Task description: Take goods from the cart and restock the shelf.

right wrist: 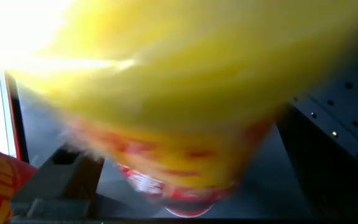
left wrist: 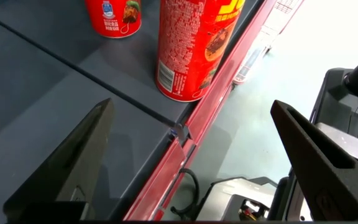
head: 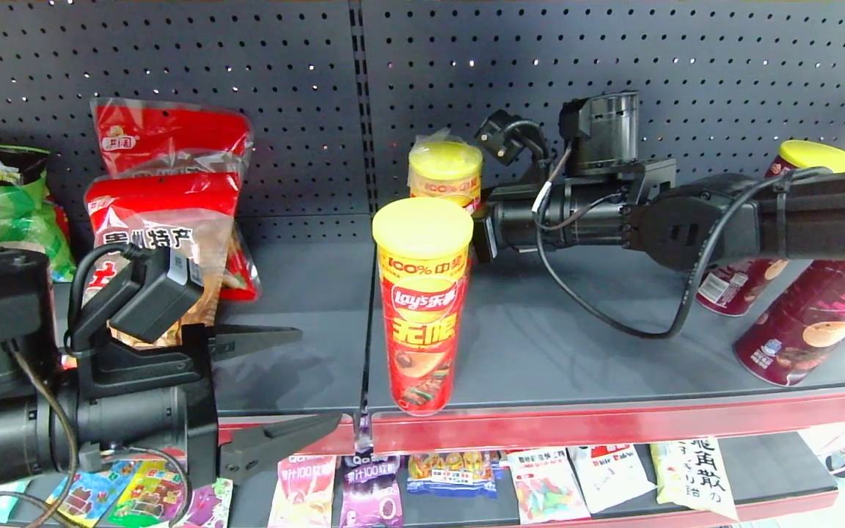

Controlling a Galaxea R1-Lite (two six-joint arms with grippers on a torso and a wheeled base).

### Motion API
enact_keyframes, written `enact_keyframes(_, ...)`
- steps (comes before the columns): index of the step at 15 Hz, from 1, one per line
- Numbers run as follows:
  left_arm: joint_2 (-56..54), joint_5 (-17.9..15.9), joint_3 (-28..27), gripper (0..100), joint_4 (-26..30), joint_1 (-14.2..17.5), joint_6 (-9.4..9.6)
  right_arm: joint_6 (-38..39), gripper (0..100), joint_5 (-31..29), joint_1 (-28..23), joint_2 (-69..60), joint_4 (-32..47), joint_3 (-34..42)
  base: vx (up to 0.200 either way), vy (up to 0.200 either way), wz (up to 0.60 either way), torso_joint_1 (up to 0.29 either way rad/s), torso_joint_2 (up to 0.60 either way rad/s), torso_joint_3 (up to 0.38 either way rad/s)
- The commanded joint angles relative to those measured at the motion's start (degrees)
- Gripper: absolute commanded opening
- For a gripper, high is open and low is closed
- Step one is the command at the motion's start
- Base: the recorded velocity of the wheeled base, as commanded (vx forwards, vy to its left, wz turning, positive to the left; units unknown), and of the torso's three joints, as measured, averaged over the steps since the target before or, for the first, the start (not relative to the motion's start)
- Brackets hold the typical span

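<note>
On the shelf point(head: 613, 424), a red chip canister with a yellow lid, the near canister point(head: 422, 308), stands upright at the front edge, just right of the seam between the two shelf panels. Straight behind it stands a second one of the same kind, the far canister point(head: 444, 172), upright and further back on the shelf toward the pegboard wall point(head: 723, 66).

The right arm comes in from the right across the shelf. The right hand point(right wrist: 185, 168) has its fingers point(right wrist: 61, 183) on either side of the far canister and is open, not clamped on it, with the yellow lid right up against the wrist camera.

The left hand point(head: 317, 378) hangs at the left, level with the shelf's red front lip and just left of the near canister. Its two fingers are spread wide apart with nothing between them, and it touches neither canister.

At the left of the shelf, two red snack bags point(head: 166, 198) lean against the back, with a green bag point(head: 15, 198) beyond them. On the right lie two maroon canisters point(head: 811, 323), both tilted. Small packets point(head: 543, 484) line the lower shelf beneath.
</note>
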Motion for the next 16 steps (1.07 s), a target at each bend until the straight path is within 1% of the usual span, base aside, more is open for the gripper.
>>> enact_keyframes(1, 0.5, 0.0, 0.0, 100, 0.0, 0.0, -0.45, 0.0, 100, -0.3, -0.2, -1.6, 0.0, 1.2, 0.0, 0.0, 0.0, 0.0, 0.0, 0.0)
enact_keyframes(3, 0.5, 0.0, -0.2, 100, 0.0, 0.2, -0.98, 0.1, 100, -0.6, -0.6, -5.1, 0.0, 4.4, 0.0, 0.0, 0.0, 0.0, 0.0, 0.0)
enact_keyframes(5, 0.6, 0.0, -0.2, 100, 0.0, 1.3, -0.89, 0.2, 100, -3.6, -1.5, -9.2, 0.0, 9.2, 0.0, 0.0, 0.0, 0.0, 0.0, 0.0)
enact_keyframes(6, 0.6, 0.3, -0.3, 100, 0.0, 1.8, -0.89, 0.2, 100, -4.8, -2.3, -11.2, -0.1, 11.6, 0.0, 0.0, 0.0, 0.0, 0.0, 0.0)
enact_keyframes(9, 1.2, 1.9, -0.5, 100, 0.0, 2.5, -0.89, 0.3, 100, -5.5, -3.3, -17.5, 0.0, 18.8, 0.0, 0.0, 0.0, 0.0, 0.0, 0.0)
enact_keyframes(10, 2.0, 2.0, -1.3, 100, -0.1, 3.0, -0.8, 0.2, 100, -6.9, -3.3, -22.6, 0.0, 23.7, 0.0, 0.0, 0.0, 0.0, 0.0, 0.0)
enact_keyframes(12, 3.5, 2.4, -2.9, 100, 0.0, 3.0, -0.8, 0.3, 100, -9.1, -3.0, -28.5, 0.0, 29.9, 0.0, 0.0, 0.0, 0.0, 0.0, 0.0)
enact_keyframes(13, 4.5, 3.2, -3.3, 100, -0.1, 3.0, -0.72, 0.3, 100, -9.5, -3.0, -33.1, 0.0, 35.1, 0.0, 0.0, 0.0, 0.0, 0.0, 0.0)
enact_keyframes(14, 5.3, 3.2, -3.2, 100, -0.1, 2.9, -0.54, 0.4, 100, -9.5, -2.9, -37.4, 0.0, 39.9, 0.0, 0.0, 0.0, 0.0, 0.0, 0.0)
enact_keyframes(15, 5.7, 3.2, -3.1, 100, -0.1, 2.8, -0.45, 0.3, 100, -9.4, -2.9, -40.0, 0.0, 42.7, 0.0, 0.0, 0.0, 0.0, 0.0, 0.0)
enact_keyframes(16, 6.5, 3.2, -2.9, 100, -0.1, 2.5, -0.45, 0.4, 100, -9.1, -2.8, -45.4, 0.0, 48.3, 0.0, 0.0, 0.0, 0.0, 0.0, 0.0)
